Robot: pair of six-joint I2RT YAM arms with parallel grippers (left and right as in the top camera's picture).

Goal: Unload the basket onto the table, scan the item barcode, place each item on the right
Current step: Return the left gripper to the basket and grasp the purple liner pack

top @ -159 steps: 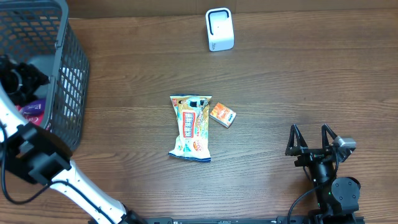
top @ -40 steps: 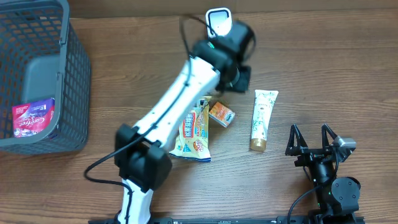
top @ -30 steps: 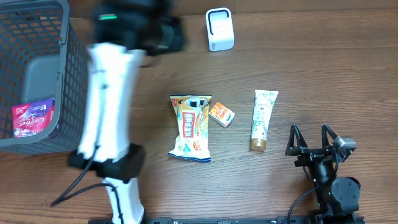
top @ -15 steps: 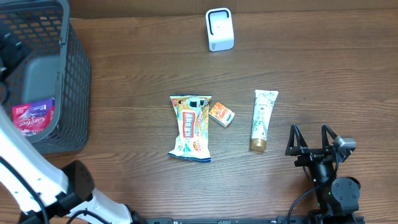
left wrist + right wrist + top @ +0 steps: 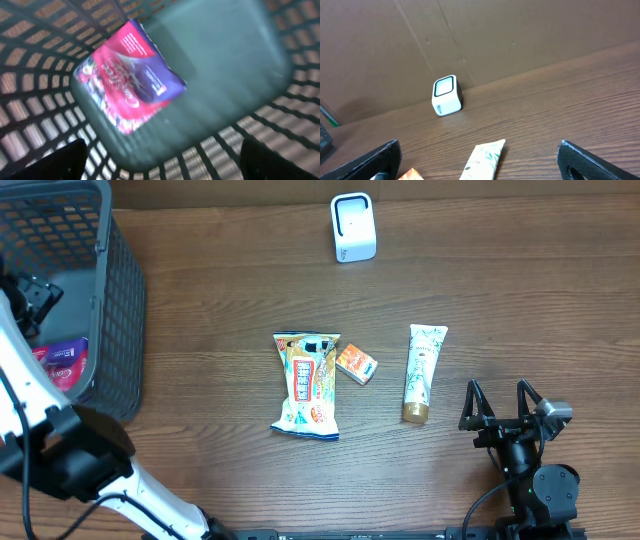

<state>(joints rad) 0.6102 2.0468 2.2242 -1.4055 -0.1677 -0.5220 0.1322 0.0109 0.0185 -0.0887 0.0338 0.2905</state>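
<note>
Left gripper (image 5: 30,298): hangs inside the basket (image 5: 122,330) at the left edge of the desk (image 5: 500,290), released, with fingers (image 5: 55,162) spread to the two lower corners of the wrist view and nothing between them. Points down at the basket floor, above the packet and apart from it.

Packet (image 5: 129,75): lies flat on the grey floor of the basket, pink and purple with white lettering, turned at a slant to the mesh walls. Shows no barcode on the upper face in the blurred wrist view.

Scanner (image 5: 353,227): stands upright near the far edge of the desk, white with a dark window, well apart from the basket.

Snack bag (image 5: 307,385): lies flat near the middle of the desk. Has a small orange box (image 5: 357,364) just beside its upper right corner, and a white tube (image 5: 420,372) further right, cap end toward the near edge.

Right gripper (image 5: 503,408): rests at the near right of the desk, released and holding nothing, close to the tube's cap end without touching it.
</note>
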